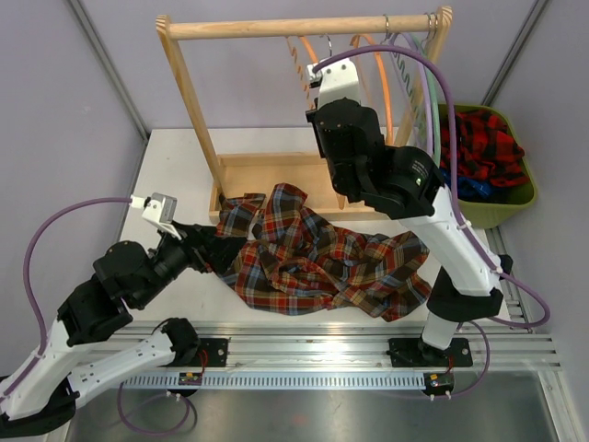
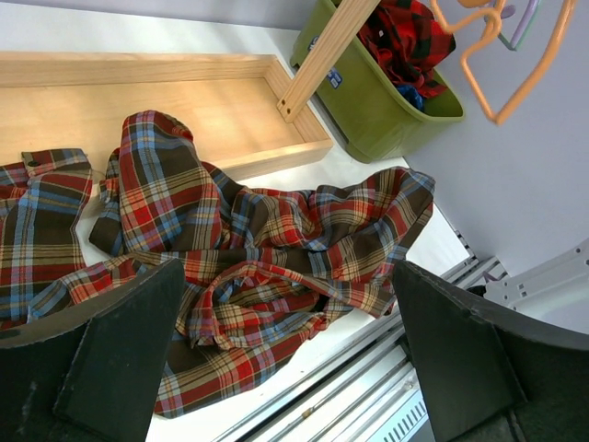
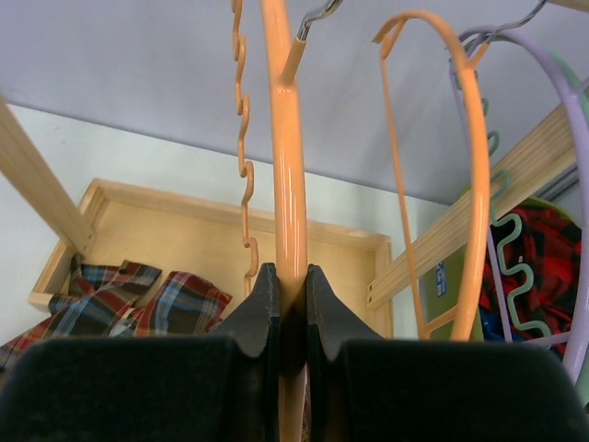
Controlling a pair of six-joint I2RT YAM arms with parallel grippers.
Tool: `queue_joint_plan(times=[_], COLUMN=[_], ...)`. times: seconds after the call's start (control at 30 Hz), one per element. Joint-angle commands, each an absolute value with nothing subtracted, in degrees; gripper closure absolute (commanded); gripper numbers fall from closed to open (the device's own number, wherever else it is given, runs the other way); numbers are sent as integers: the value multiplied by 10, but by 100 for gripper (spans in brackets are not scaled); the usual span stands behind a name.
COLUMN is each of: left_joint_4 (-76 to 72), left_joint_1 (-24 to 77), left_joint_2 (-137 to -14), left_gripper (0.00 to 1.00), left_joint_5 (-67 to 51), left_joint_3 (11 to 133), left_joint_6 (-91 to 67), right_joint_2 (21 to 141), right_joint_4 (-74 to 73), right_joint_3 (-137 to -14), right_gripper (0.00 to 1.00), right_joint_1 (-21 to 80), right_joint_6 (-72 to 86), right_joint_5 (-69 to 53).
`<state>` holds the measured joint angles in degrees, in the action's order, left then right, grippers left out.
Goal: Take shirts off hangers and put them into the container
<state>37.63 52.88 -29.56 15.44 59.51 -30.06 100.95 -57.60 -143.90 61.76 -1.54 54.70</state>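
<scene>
Right arm: my right gripper is raised to the rack. Its jaws are pressed together on the smooth stem of a thin orange plastic hanger, just below the hanger's metal hook. The wavy edge of the same hanger hangs just to its left. This hanger carries no garment.

Left arm: my left gripper has its jaws spread wide with nothing between them. It hovers high over the near-left edge of the brown, navy and orange-red tartan flannel shirt.

Tartan shirt: crumpled in a heap on the white table, between my two arms. Its far edge is draped over the front lip of the shallow wooden tray at the foot of the wooden rack.

Olive-green rectangular plastic bin: on the far right, beside the rack's right leg. The red-and-black check flannel shirt is bunched inside it, with blue cloth showing underneath.

Other hangers on the rail to the right: a second orange hanger, a lilac hanger and a pale green wavy hanger, all bare.
</scene>
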Motion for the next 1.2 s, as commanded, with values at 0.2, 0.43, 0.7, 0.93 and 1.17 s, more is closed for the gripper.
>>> queue_joint_plan(times=[0.2,0.43,0.7,0.93,1.17], left_joint_4=[369,367,362,365,369], left_joint_1=[532,532,532,532,532], left_joint_2=[-287,-287,-284,-273,-265], left_gripper=[1,1,1,1,1], left_joint_5=[158,158,157,163,164], left_joint_3=[602,604,599,599,597], left_joint_6=[-309,-315,-318,-317,-319], right_joint_2=[1040,1077,1091,1128,1130], right_joint_4=[-530,-519,-514,-529,-544], right_joint_3=[-1491,-1554,-1557,-1556,-1546], right_gripper=[100,100,100,100,100], right_joint_1=[484,427,406,387,387], right_joint_6=[-30,-55,-38,-11,-4], right_joint_5=[471,402,321,274,266])
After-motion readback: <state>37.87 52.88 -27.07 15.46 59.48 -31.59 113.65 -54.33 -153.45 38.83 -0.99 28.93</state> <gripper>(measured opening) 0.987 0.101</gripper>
